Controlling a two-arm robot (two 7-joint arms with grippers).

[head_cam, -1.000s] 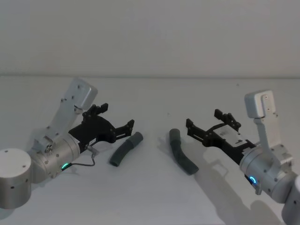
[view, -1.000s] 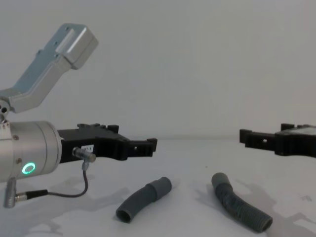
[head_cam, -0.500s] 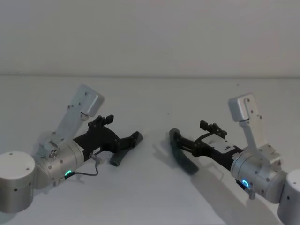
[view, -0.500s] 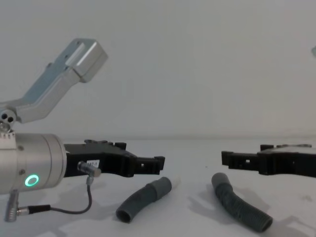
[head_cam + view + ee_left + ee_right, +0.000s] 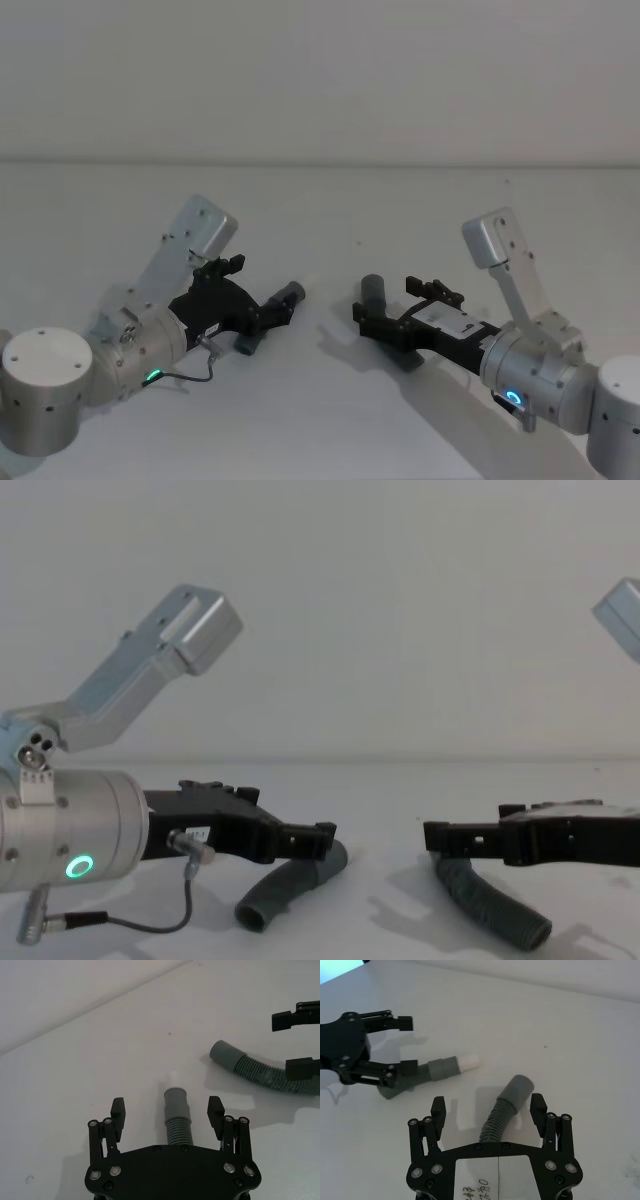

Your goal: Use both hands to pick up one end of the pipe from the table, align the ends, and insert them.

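A plain white tabletop (image 5: 320,430) runs back to a bare pale wall (image 5: 320,80). In the head view the left arm (image 5: 120,345) and the right arm (image 5: 540,370) reach in low from the near corners, wrists angled down toward the middle. The left gripper (image 5: 255,293) has its fingers spread, released, and the left hose piece (image 5: 289,296) lies on the tabletop between them, its front end past the fingertips. The right gripper (image 5: 388,306) is spread the same way astride the right hose piece (image 5: 376,290), whose front end lies by the fingertips while its other end shows beside the palm. In the left wrist view the ribbed body emerges from under the palm midway between the fingers (image 5: 118,1110), with a gap on each side; its smooth cuff (image 5: 175,1099) sits level with the fingertips and the whitish tip (image 5: 175,1079) lies just past them. In the right wrist view the right hose piece runs out between the parted fingers, and its socket cuff (image 5: 516,1089) lies at the fingertips, nearer one finger than the other. In the chest view both grippers are low over the tabletop. The left fingers are level with the cuff end of their hose, whose open rear end lies behind the fingertips, and the right fingers lie flat just above their hose's front end.
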